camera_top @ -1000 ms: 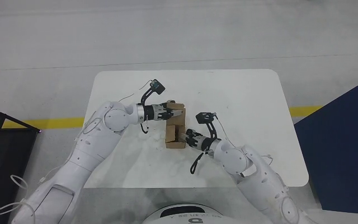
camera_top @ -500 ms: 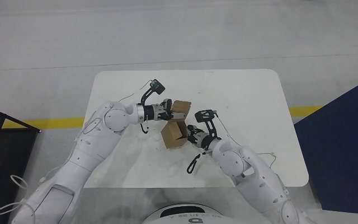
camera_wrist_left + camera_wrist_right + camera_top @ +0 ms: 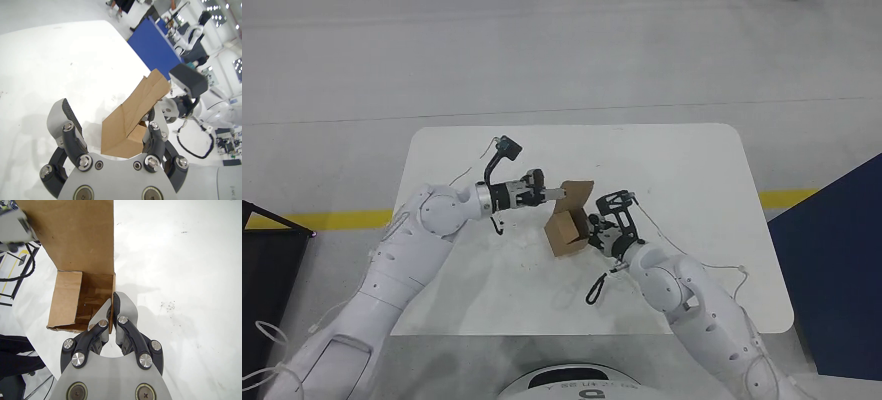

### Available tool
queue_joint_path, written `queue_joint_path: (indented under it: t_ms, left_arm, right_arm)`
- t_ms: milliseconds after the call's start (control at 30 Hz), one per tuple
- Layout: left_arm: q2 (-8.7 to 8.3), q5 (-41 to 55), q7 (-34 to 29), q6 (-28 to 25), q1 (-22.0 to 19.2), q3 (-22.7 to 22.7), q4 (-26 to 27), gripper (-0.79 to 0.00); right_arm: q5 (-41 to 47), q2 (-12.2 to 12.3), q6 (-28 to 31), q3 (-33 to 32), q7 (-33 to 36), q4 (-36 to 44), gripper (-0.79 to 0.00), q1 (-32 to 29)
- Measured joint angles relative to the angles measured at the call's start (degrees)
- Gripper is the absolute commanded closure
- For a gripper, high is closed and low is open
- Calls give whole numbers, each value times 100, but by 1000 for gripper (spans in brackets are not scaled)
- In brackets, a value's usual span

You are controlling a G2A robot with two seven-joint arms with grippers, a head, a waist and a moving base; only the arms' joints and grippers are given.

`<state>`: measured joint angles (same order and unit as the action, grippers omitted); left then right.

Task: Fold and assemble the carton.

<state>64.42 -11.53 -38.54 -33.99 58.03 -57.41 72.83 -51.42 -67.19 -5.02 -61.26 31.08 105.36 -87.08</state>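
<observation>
Cardboard wall nipped tight in the right gripper [image 3: 113, 303], one finger inside the carton [image 3: 65, 298], one outside. Sits tilted over the middle of the table [image 3: 179, 266]; resting on it or lifted, cannot tell. Opens toward that wrist, with a tall flap [image 3: 75, 234] rising off the far wall. Just beyond the flap, left gripper [image 3: 547, 190] spread wide and empty, flap edge straight ahead of its gap. Looks mid-fold. Lies nearer the right gripper; likely calls for a left push while the right pinch steadies.
</observation>
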Motion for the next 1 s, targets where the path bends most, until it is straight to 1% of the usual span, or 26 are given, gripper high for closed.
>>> queue_joint_path:
  t_ms: [100,200,300,333,367,400,433,467,500,533,633,733,867,1000]
  left_arm:
    - [-70,243,-46,30,131,-275,29,-785]
    - [-152,94,-58,176,296,-530,124,-785]
    - [-208,-241,10,497,456,-680,281,-785]
    - [-216,-356,28,606,499,-686,350,-785]
    - [-219,-468,28,677,512,-669,407,-785]
    - [-218,-602,8,734,514,-627,473,-785]
    - [-210,-793,-38,801,507,-543,565,-785]
    - [-200,-916,-78,841,497,-467,632,-785]
    - [-188,-1010,-119,864,483,-385,690,-785]
    - [-169,-1093,-178,874,458,-275,747,-785]
    - [-124,-1165,-246,880,381,-62,803,-785]
    - [-96,-1199,-238,892,331,44,779,-785]
    - [-92,-1234,-264,841,312,70,754,-785]
    - [-123,-1273,-267,826,355,-33,840,-785]
  right_arm:
    - [48,9,-55,-131,-61,44,0,-45]
    - [-20,37,-146,-350,-152,137,0,-149]
    - [-161,70,28,-447,-200,312,0,-296]
    - [-259,79,132,-435,-247,360,-34,-353]
    - [-329,82,197,-407,-282,373,-219,-387]
    - [-403,82,254,-362,-301,360,-317,-404]
    - [-498,80,332,-284,-295,307,-385,-397]
    - [-537,76,398,-222,-249,252,-600,-372]
    - [-547,70,454,-176,-201,198,-717,-334]
    - [-542,62,492,-139,-169,138,-785,-278]
    - [-392,47,516,-148,-256,168,-785,-250]
    - [-106,72,618,-370,-492,417,-785,-456]
    - [124,149,1005,-763,-633,603,-785,-888]
    - [43,220,1443,-936,-477,560,-785,-1250]
